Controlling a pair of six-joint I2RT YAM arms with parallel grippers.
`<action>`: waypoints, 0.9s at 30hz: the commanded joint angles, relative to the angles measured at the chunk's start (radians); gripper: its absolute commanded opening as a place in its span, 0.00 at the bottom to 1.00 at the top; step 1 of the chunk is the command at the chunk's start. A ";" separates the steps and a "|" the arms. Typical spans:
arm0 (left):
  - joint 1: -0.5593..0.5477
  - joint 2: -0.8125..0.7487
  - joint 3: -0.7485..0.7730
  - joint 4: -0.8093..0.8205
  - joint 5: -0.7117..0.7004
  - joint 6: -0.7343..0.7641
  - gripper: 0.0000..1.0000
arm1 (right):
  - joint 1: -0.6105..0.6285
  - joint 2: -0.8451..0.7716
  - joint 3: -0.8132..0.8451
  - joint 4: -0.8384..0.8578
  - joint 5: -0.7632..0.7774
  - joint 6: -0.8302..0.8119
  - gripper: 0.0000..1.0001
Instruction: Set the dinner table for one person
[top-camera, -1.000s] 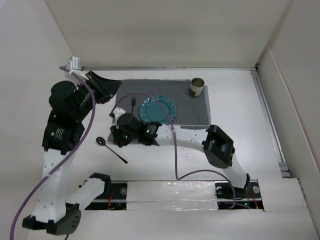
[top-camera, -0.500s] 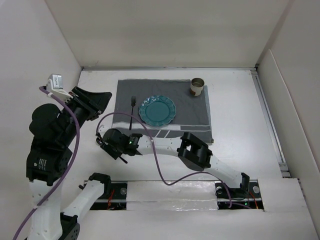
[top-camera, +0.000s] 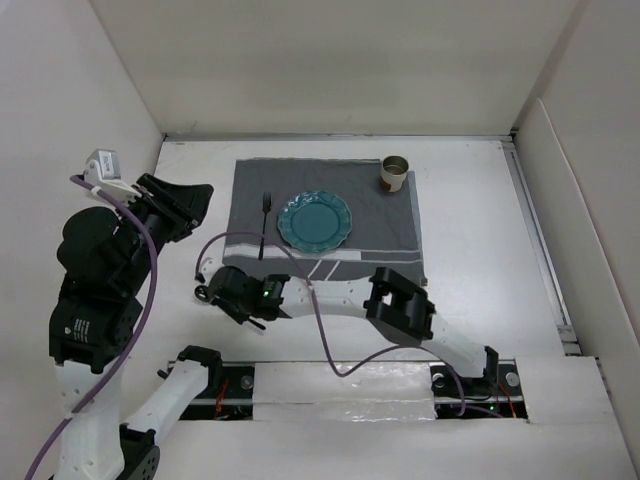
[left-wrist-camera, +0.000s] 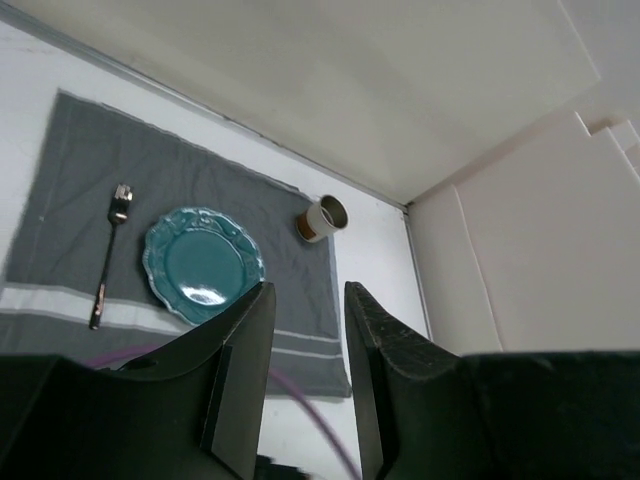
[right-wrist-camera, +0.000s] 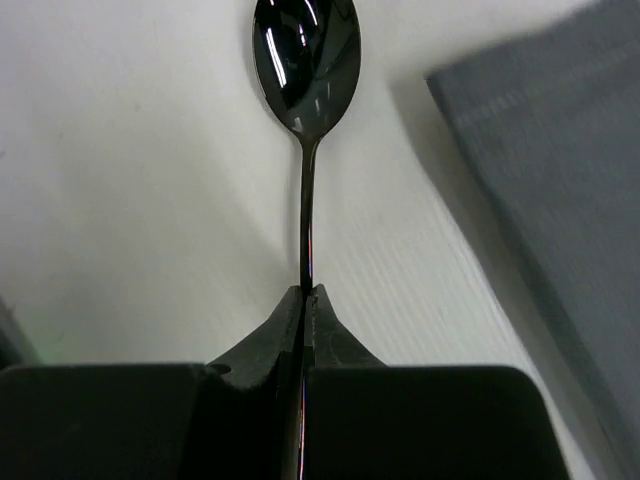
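Note:
A dark shiny spoon (right-wrist-camera: 305, 55) lies on the white dinner table (top-camera: 480, 220), left of the grey cloth (top-camera: 380, 215). My right gripper (right-wrist-camera: 305, 295) is shut on the spoon's thin handle, with the bowl pointing away from it. From above, the right gripper (top-camera: 215, 293) sits low at the cloth's near left corner and hides most of the spoon. A teal plate (top-camera: 315, 222) sits on the cloth with a fork (top-camera: 265, 222) to its left and a paper cup (top-camera: 395, 173) at the far right corner. My left gripper (top-camera: 203, 193) hangs raised at the left, open and empty.
Pale walls close the table at the back and on both sides. A purple cable (top-camera: 300, 270) runs along my right arm over the cloth's near edge. In the left wrist view the plate (left-wrist-camera: 203, 263), fork (left-wrist-camera: 108, 255) and cup (left-wrist-camera: 322, 218) lie far below.
My right arm came down to the spoon and its jaws closed on the handle. My left arm drew back left off the cloth and its jaws opened.

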 joint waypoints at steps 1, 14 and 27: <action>-0.004 0.014 0.053 0.047 -0.088 0.043 0.32 | -0.080 -0.256 -0.071 0.079 -0.052 0.092 0.00; -0.004 0.091 -0.195 0.317 -0.021 0.023 0.32 | -0.668 -0.819 -0.729 0.137 -0.061 0.215 0.00; -0.004 0.272 -0.335 0.524 0.111 0.014 0.32 | -0.842 -0.622 -0.715 0.143 -0.063 0.259 0.00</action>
